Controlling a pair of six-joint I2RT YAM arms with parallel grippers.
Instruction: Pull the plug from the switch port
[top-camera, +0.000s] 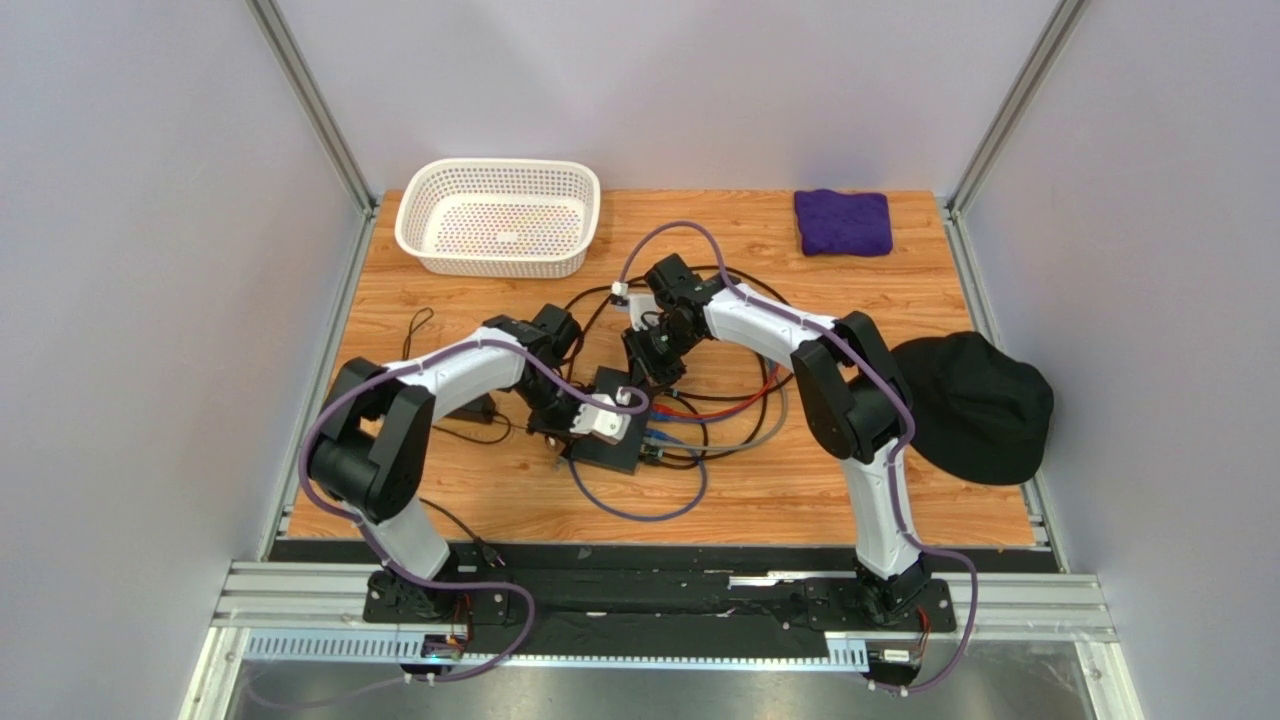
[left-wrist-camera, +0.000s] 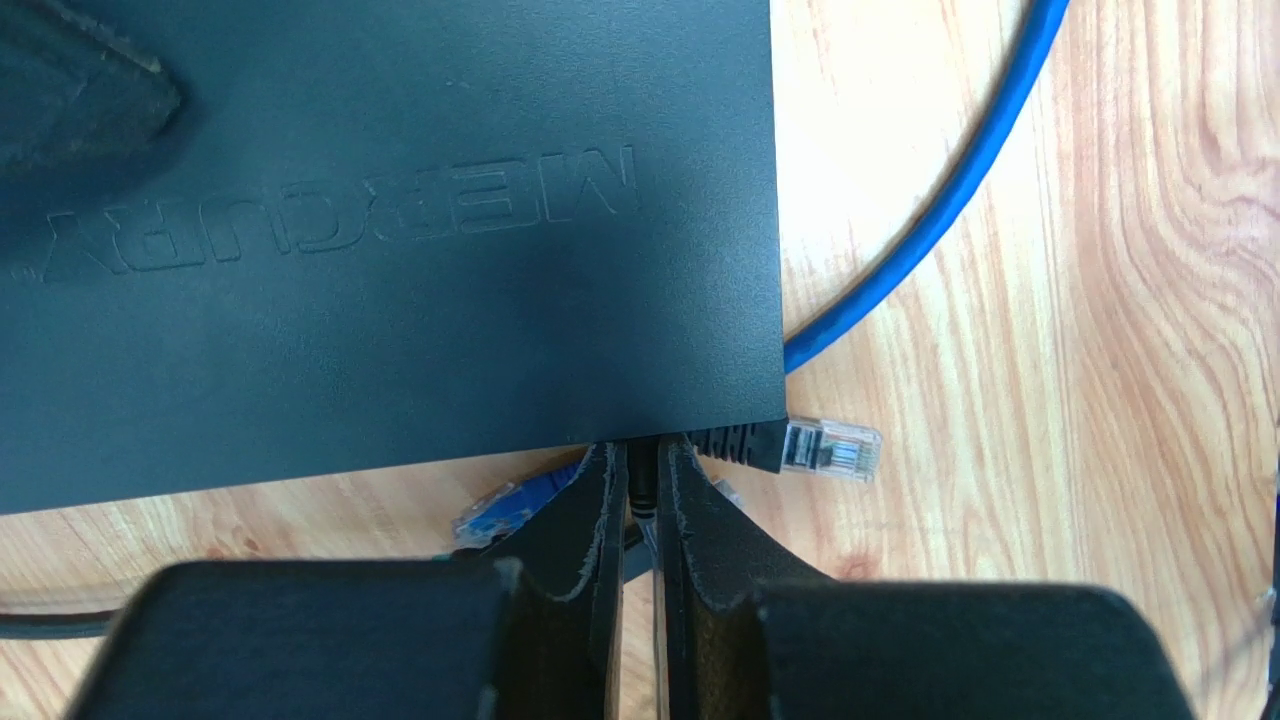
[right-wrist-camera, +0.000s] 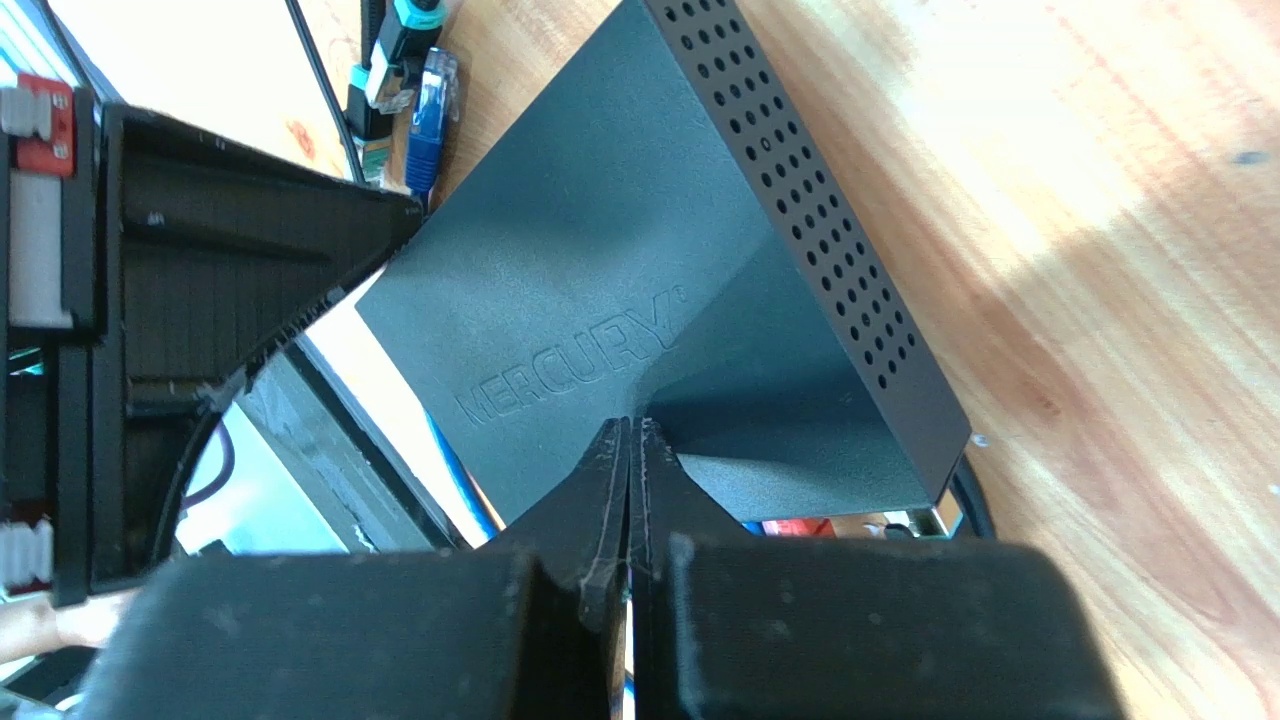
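Left gripper (left-wrist-camera: 643, 458) fingers fill the bottom of the left wrist view, pinched nearly together on the thin black plug (left-wrist-camera: 643, 483) where it meets the near edge of the switch (left-wrist-camera: 391, 225). A loose clear-tipped connector (left-wrist-camera: 831, 449) lies just beside that corner, and a blue cable (left-wrist-camera: 932, 225) curves over the wooden table (left-wrist-camera: 1142, 300). Right gripper (right-wrist-camera: 628, 443) fingers are pressed flat against each other, holding nothing, tips on or just over the switch's top face by its embossed lettering; from above, the switch sits mid-table between both wrists.
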